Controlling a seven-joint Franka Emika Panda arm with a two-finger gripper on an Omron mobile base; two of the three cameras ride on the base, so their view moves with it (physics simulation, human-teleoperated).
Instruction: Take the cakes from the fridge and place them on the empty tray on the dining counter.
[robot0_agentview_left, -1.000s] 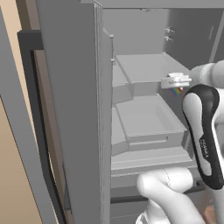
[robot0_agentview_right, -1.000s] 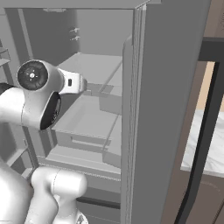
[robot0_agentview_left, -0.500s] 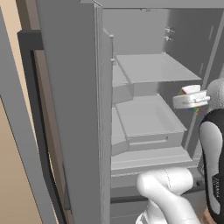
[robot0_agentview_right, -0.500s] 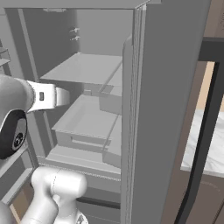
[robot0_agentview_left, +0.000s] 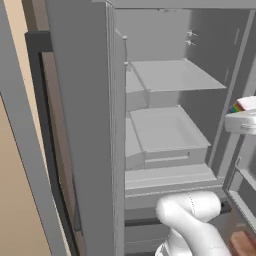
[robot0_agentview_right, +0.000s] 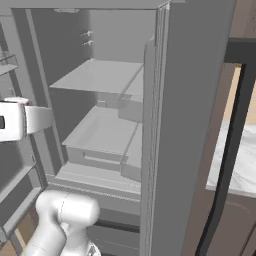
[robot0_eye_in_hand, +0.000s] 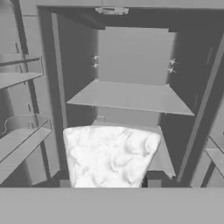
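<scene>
A cake (robot0_eye_in_hand: 111, 155) with bumpy white frosting fills the space between my gripper's (robot0_eye_in_hand: 109, 183) two dark fingertips in the hand view, and the gripper is shut on it. From the left base view, the cake (robot0_agentview_left: 245, 105) shows its rainbow layers at the right edge, sitting on my gripper (robot0_agentview_left: 242, 119) just outside the open fridge (robot0_agentview_left: 175, 75). My gripper (robot0_agentview_right: 27, 120) is at the far left of the right base view. The white marble dining counter (robot0_agentview_right: 240, 160) shows past the fridge door. The tray is out of view.
The fridge's grey shelves and a lower drawer (robot0_agentview_left: 170, 150) lie ahead of the hand. Its open door (robot0_agentview_left: 80, 130) stands at the left, and door bins (robot0_eye_in_hand: 22, 140) flank the opening. A dark door handle (robot0_agentview_right: 227, 150) runs down at the right.
My gripper has drawn the cake back from the upper shelf and out of the fridge, moving right and slightly down in the left base view. The arm's big link has swung out of sight.
</scene>
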